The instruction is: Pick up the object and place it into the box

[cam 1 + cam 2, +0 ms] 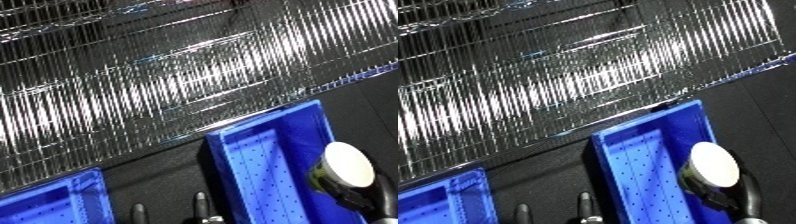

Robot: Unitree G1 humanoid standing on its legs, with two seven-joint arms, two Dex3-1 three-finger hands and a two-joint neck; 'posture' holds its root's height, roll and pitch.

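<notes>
A dark cylindrical object with a round white end (pixel 347 164) hangs tilted over the right side of a blue perforated bin (pixel 262 170). My right hand (pixel 360 200) comes in from the lower right corner and is curled round the object's dark body. Most of that hand lies below the view's edge. Of my left hand (pixel 200 202) only a couple of straight black fingertips show at the bottom edge, left of the bin and touching nothing.
A shiny wire-mesh shelf (pixel 178 75) fills the upper half of the tilted view. A second blue bin (pixel 44 205) sits at the lower left. Dark floor lies between the two bins and at the right.
</notes>
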